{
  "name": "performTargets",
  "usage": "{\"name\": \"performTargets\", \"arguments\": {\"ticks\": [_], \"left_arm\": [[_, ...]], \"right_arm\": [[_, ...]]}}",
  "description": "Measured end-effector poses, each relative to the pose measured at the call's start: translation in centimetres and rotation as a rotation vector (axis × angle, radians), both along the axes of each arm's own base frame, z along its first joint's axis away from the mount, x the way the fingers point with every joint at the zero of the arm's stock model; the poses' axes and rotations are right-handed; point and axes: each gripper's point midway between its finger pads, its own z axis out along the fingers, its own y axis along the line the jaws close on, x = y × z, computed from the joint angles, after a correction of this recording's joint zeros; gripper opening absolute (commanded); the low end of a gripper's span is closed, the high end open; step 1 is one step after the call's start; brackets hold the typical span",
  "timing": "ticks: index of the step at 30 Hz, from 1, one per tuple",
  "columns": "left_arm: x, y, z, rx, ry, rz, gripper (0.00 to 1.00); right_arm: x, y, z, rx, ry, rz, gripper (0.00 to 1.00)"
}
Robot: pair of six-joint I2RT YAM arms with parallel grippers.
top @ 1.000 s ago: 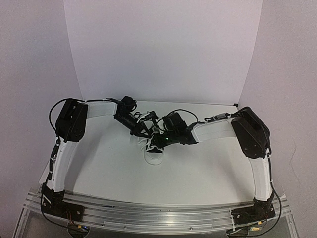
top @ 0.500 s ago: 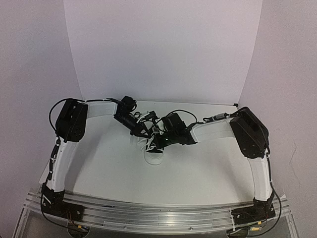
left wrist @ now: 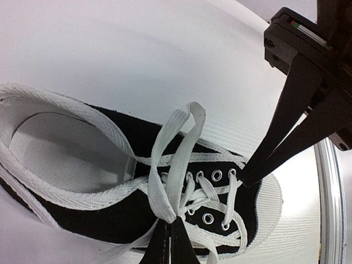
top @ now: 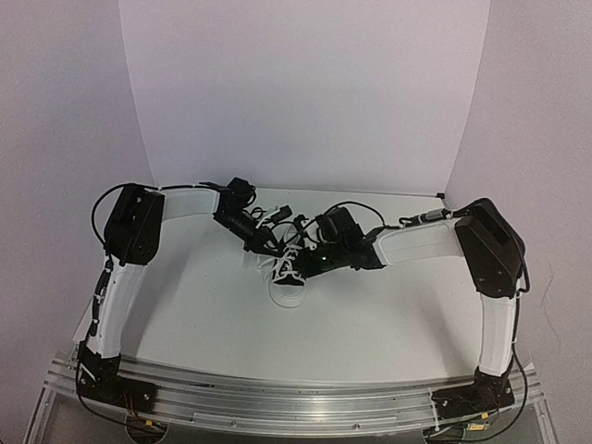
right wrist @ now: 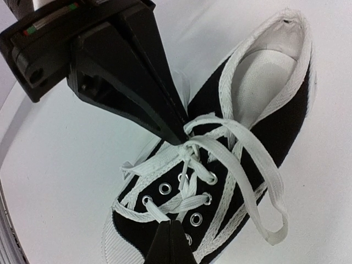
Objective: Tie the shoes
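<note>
Top external: one black canvas sneaker (top: 289, 277) at mid-table (top: 185, 310), white toe toward the arm bases. Left gripper (top: 275, 250) and right gripper (top: 302, 265) low over the lacing, one from each side. Left wrist: laces (left wrist: 181, 137) flat, woven and limp, rising in one slack loop above the tongue. Own fingers pressed together on the strand at the loop's foot. Right gripper (left wrist: 243, 179) closed to a point beside the front eyelets, hold on any lace not confirmable. Right wrist: left gripper (right wrist: 179, 137) clamped at the lace crossing; own tips together just ahead of the lowest eyelets. Handling, as judged: light overall, likely to skid on the smooth table under a hard pull. Canvas soft, rubber toe stiff. Laces floppy with fair grip, best pinched across the flat near the crossing, not at the loose ends.
</note>
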Motion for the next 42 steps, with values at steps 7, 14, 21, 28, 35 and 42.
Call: {"name": "performTargets", "arguments": {"ticks": [7,14,21,28,35,42], "left_arm": [[-0.1,-0.1,0.0,0.000,0.000,-0.002,0.00],[-0.1,-0.1,0.0,0.000,0.001,-0.002,0.00],[-0.1,-0.1,0.0,0.001,0.001,-0.002,0.00],[-0.1,-0.1,-0.1,0.001,0.002,-0.002,0.00],[-0.1,-0.1,-0.2,0.004,0.001,-0.002,0.00],[-0.1,-0.1,-0.2,0.005,0.002,-0.001,0.00]], "right_arm": [[-0.1,-0.3,-0.3,-0.006,0.011,-0.012,0.16],[2.0,1.6,1.2,0.031,-0.040,-0.017,0.21],[2.3,1.8,-0.5,0.010,-0.025,-0.025,0.19],[2.3,1.7,-0.9,0.008,-0.017,-0.032,0.17],[2.5,1.6,-2.2,-0.015,-0.008,-0.041,0.18],[2.9,1.8,-2.5,-0.033,-0.016,-0.057,0.03]]}}
